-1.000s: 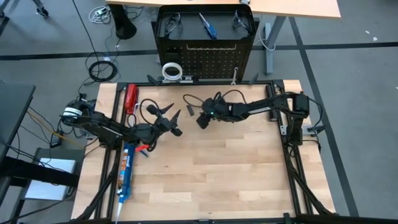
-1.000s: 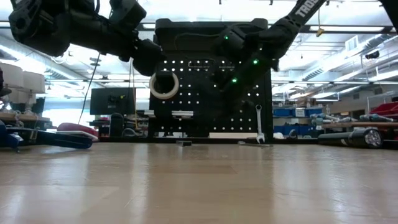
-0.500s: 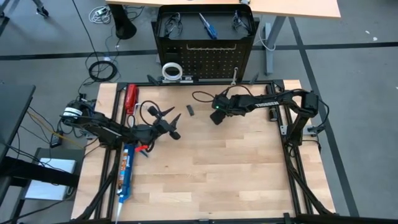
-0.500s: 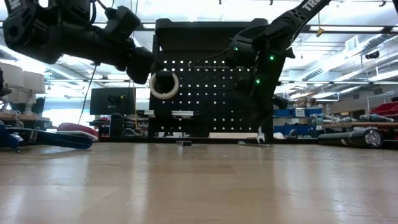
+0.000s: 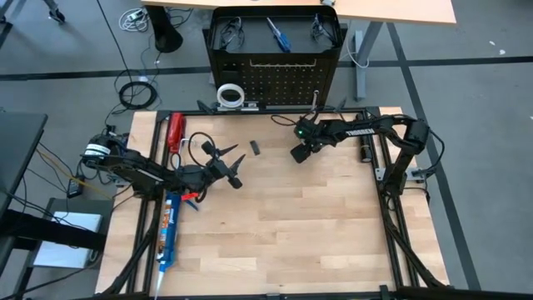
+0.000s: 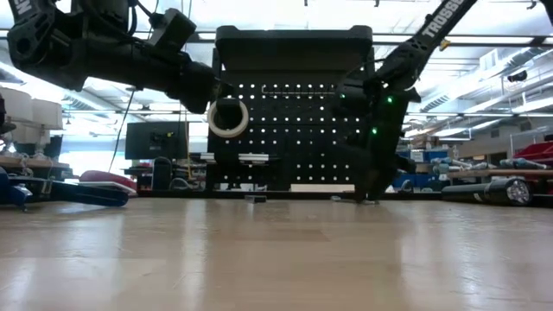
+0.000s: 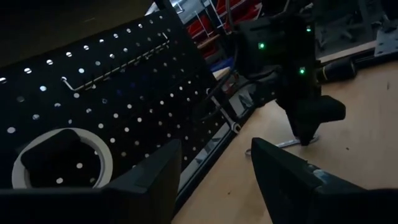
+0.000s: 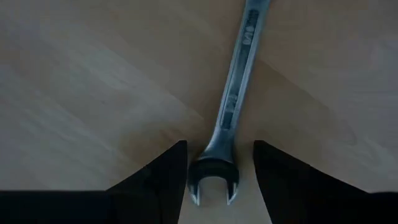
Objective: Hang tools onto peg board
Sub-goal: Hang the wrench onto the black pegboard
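My right gripper (image 8: 214,163), fingers open, straddles the wrench (image 8: 233,106) near the board (image 5: 279,79); stiff, slippery steel, so I grip its shaft.

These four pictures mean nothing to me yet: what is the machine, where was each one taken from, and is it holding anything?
Two dark robot arms work at a wooden table. One picture looks down from above, one looks level across the tabletop, and two come from cameras on the arms' wrists. Behind the table stands a black peg board with a white tape roll on it. A blue caulking gun and a red-handled tool lie at the table's left edge. The left claw hangs open and empty. The right claw is open with a fork-ended silver wrench lying on the wood between its fingers, not yet gripped.
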Robot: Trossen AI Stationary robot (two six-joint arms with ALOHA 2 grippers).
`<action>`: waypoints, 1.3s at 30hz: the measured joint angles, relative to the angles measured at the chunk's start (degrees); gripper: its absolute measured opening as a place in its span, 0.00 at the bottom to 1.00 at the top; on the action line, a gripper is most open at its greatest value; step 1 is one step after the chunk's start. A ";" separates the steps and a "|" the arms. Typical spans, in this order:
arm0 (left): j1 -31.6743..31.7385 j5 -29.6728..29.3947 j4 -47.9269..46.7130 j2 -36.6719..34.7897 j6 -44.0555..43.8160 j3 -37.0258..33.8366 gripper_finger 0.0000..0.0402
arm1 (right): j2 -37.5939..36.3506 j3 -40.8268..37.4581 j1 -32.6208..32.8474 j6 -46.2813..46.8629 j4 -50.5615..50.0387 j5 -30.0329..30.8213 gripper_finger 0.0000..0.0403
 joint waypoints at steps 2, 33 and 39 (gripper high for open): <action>0.00 -0.08 0.00 0.00 0.00 0.00 0.50 | -0.25 -1.04 -0.22 -0.09 1.28 -0.50 0.47; 0.00 16.44 -30.71 0.04 -13.02 9.56 0.50 | -6.21 -3.46 13.15 -7.39 -1.08 -5.68 0.01; 0.00 16.06 -36.80 0.04 -11.08 12.31 0.50 | -11.73 -3.36 16.52 -8.63 -3.38 -5.81 0.01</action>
